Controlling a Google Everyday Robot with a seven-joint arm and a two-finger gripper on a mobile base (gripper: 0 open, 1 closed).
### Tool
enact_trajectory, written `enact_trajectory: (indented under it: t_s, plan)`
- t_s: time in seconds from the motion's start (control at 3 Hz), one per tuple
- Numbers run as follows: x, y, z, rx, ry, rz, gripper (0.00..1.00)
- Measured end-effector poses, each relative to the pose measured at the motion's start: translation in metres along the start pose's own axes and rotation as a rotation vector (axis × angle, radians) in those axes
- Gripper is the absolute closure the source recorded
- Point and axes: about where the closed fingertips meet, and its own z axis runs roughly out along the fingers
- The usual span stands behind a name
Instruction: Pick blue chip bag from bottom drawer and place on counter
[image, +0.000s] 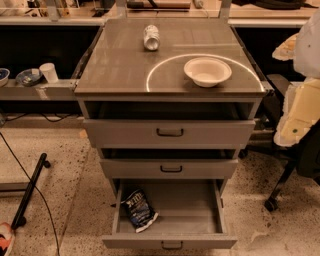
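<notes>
The blue chip bag (139, 209) is lying flat on the floor of the bottom drawer (186, 212), towards its left side and nearer the front, turned at a slant with its white edge pointing to the front wall. The drawer is standing pulled well out, so the bag is lying open to reach from above.

Judging by its creases, the bag is looking light, soft and thin-skinned; it is likely to crumple and slide rather than resist, and a hard squeeze risks crushing what is inside. The best hold is probably across the puffed middle or on a crimped end, coming straight down and clear of the left drawer wall.

Above, the middle drawer (170, 169) and top drawer (170, 132) are sitting far less extended. The tabletop (115, 65) is carrying a silver can (151, 37) lying near the back and a white bowl (207, 71) sitting inside the white arc (155, 70); its left half is offering bare room for the bag.

From the camera view I cannot tell how far open the tool is or whether it is holding anything. Pale shapes (300, 110) are crowding the right edge; they look like part of my own arm, but which part I cannot tell.
</notes>
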Motion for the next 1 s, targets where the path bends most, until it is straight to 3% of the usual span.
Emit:
enact_trajectory:
  t_s: [0.33,0.67,1.0]
  plan:
    - [0.0,0.0,0.0,0.0,0.0,0.0,0.0]
    - [0.001,0.004,0.009,-0.018,-0.078,0.023,0.0]
    - [0.005,0.018,0.062,-0.074,-0.241,0.072,0.0]
